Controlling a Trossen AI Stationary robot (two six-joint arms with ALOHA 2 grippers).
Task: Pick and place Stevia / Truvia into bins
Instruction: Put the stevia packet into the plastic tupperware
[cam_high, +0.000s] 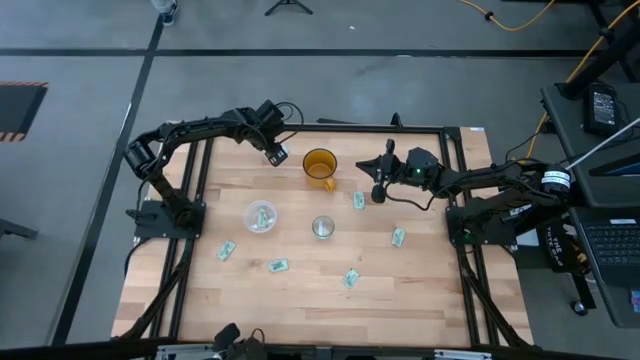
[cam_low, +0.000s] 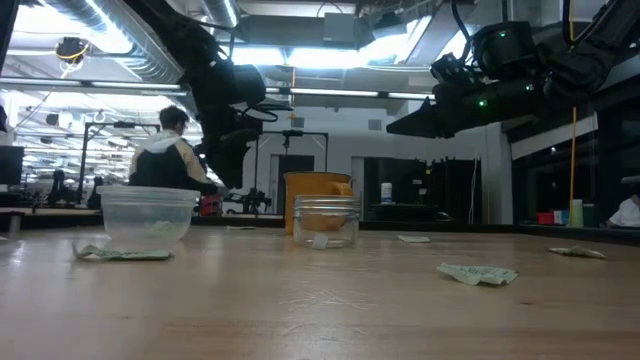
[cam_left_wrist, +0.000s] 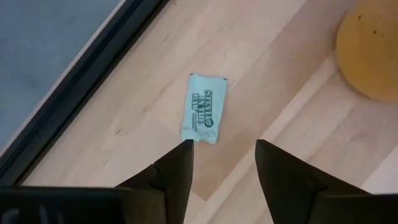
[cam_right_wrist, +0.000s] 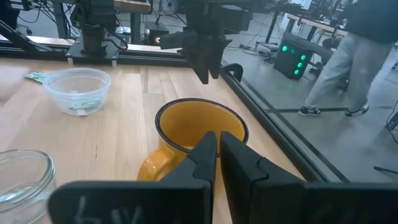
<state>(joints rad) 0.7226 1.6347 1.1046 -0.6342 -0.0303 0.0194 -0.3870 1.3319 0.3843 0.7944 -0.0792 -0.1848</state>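
My left gripper (cam_high: 278, 155) hangs open above the table's far side, left of the amber mug (cam_high: 320, 168). In the left wrist view its fingers (cam_left_wrist: 224, 155) are apart, and one pale green sachet (cam_left_wrist: 204, 109) lies flat on the wood just beyond them, untouched. My right gripper (cam_high: 378, 192) is shut and empty, raised right of the mug (cam_right_wrist: 199, 127), near a sachet (cam_high: 358, 200). The clear cup (cam_high: 261, 217) holds sachets. The small silvery cup (cam_high: 322, 227) stands to its right. More sachets lie flat on the table (cam_high: 226, 250), (cam_high: 278, 265), (cam_high: 351, 278), (cam_high: 399, 237).
The table's black frame rail (cam_left_wrist: 81, 81) runs close to the sachet under my left gripper. In the low view the clear cup (cam_low: 150, 215) and the small cup (cam_low: 325, 222) stand in front of the mug. People show in the room beyond (cam_low: 170, 150), (cam_right_wrist: 348, 62).
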